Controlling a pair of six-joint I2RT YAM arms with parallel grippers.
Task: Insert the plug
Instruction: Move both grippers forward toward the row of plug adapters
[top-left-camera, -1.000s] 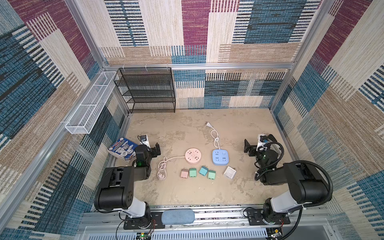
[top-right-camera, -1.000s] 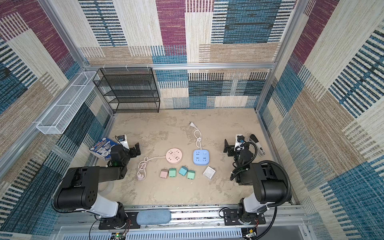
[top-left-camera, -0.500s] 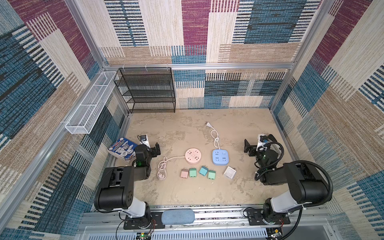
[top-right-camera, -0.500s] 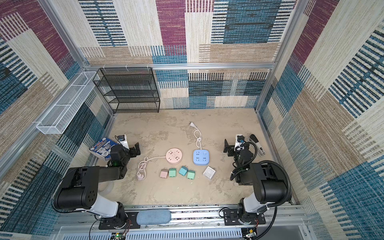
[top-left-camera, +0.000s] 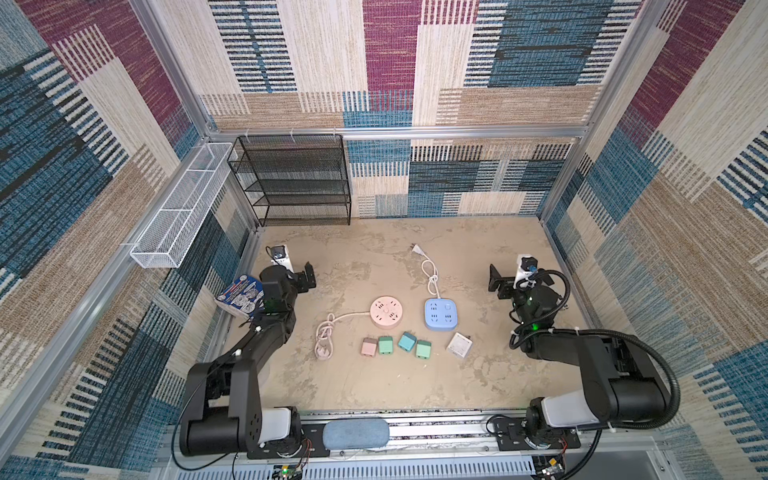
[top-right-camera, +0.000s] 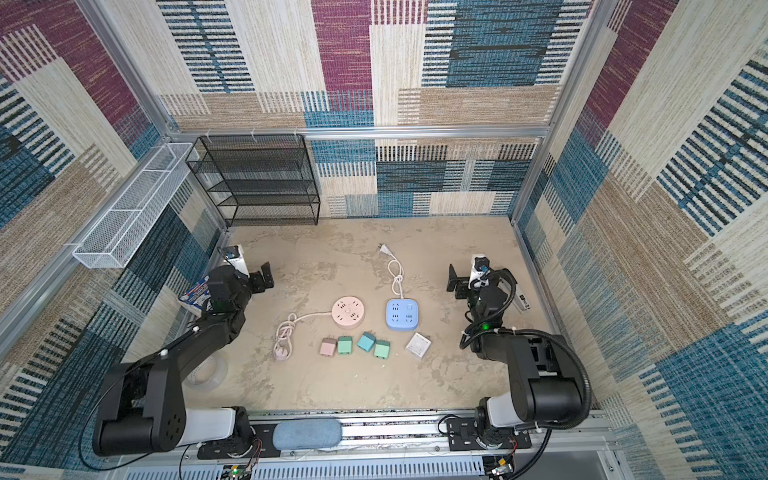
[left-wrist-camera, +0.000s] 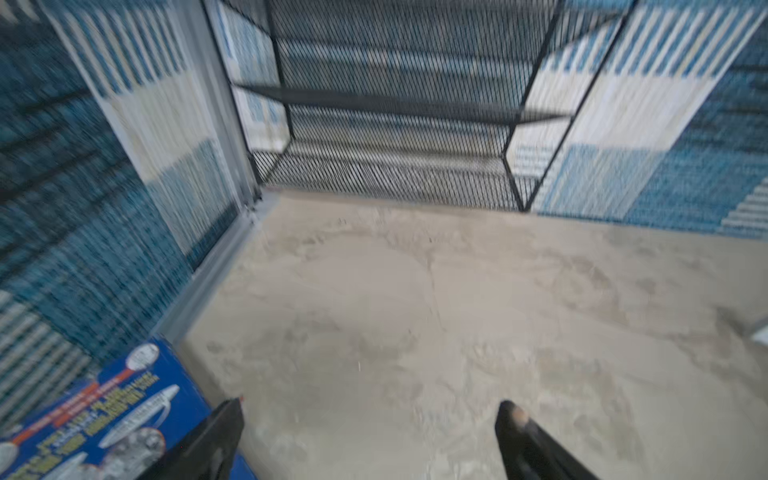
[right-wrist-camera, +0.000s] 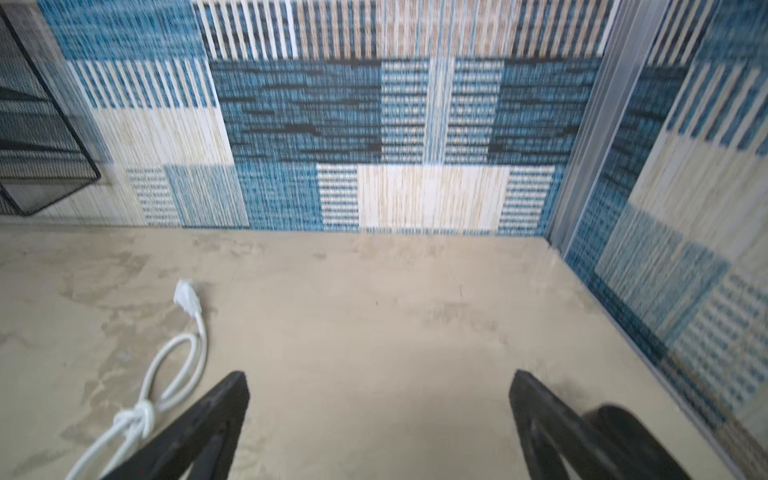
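Observation:
A round pink power strip (top-left-camera: 386, 309) and a square blue power strip (top-left-camera: 441, 314) lie mid-floor in both top views. The blue strip's white cord ends in a white plug (top-left-camera: 417, 249), also visible in the right wrist view as the white plug (right-wrist-camera: 185, 296). The pink strip's knotted cord ends in a pink plug (top-left-camera: 323, 353). In front of the strips lie several small adapter plugs: pink (top-left-camera: 368, 347), green (top-left-camera: 385, 345), teal (top-left-camera: 407, 340), green (top-left-camera: 423, 349), white (top-left-camera: 459, 345). My left gripper (left-wrist-camera: 370, 409) is open and empty over bare floor at the left. My right gripper (right-wrist-camera: 380, 382) is open and empty at the right.
A black mesh shelf (top-left-camera: 291, 178) stands at the back left, beside a white wire basket (top-left-camera: 178, 208) on the left wall. A blue box (left-wrist-camera: 104, 411) lies beside the left gripper. A clear tape roll (top-right-camera: 205, 372) lies under the left arm. A dark remote-like object (top-right-camera: 519, 297) lies by the right wall.

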